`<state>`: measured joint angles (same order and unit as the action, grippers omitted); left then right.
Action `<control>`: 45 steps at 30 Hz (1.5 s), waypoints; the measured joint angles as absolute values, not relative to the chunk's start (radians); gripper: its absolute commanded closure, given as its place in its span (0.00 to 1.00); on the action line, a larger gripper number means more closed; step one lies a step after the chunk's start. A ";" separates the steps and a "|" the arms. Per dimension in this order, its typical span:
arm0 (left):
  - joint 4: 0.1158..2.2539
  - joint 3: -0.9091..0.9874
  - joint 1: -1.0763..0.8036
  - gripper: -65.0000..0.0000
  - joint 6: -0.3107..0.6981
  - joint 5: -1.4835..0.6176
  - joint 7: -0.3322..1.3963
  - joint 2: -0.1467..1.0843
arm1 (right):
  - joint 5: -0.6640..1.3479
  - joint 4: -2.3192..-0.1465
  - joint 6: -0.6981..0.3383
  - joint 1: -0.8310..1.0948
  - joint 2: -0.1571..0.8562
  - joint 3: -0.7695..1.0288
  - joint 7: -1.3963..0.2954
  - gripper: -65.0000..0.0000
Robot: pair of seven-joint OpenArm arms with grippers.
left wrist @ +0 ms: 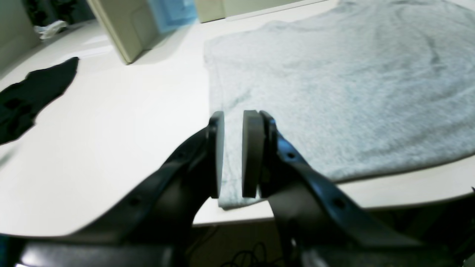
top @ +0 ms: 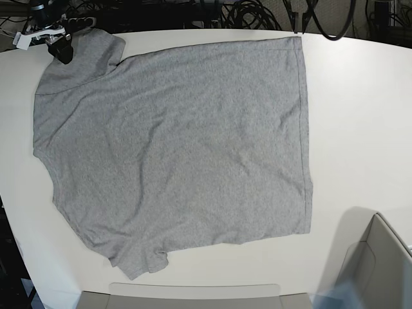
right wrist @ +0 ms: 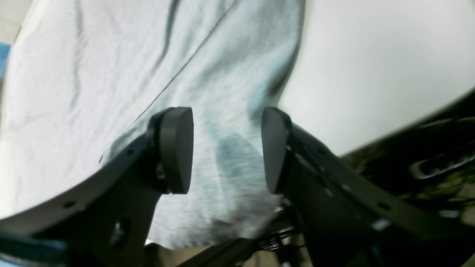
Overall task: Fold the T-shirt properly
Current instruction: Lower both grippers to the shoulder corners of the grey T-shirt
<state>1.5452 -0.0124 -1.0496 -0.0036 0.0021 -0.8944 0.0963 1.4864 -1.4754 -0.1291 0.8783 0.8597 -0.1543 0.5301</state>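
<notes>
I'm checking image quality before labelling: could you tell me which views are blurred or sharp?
Base view: sharp, evenly lit T-shirt. Left wrist view: soft, the left gripper and cloth blurred. Right wrist view: the blurriest, smeared around the right gripper.

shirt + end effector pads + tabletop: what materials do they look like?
T-shirt: soft knit, likely cotton jersey; heathered grey flecks, matte, soft creases, stitched hem.
Pads of the right end effector: dark grey, matte, rounded oblong blocks, probably rubber or soft plastic, on black brackets with holes that look like rigid plastic or metal.
Table: smooth white, faint sheen; laminate or painted board, can't tell which.
</notes>
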 measured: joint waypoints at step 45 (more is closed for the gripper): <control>1.551 -0.012 -1.028 0.84 0.000 -0.001 -0.831 0.094 | 1.380 -1.393 -0.341 0.750 0.381 0.538 -0.379 0.54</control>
<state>1.5509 -0.0116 -1.0275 -0.0002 -0.0010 -0.8307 0.0944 1.3804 -1.3926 -0.3412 0.7502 0.3809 0.5377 -0.3786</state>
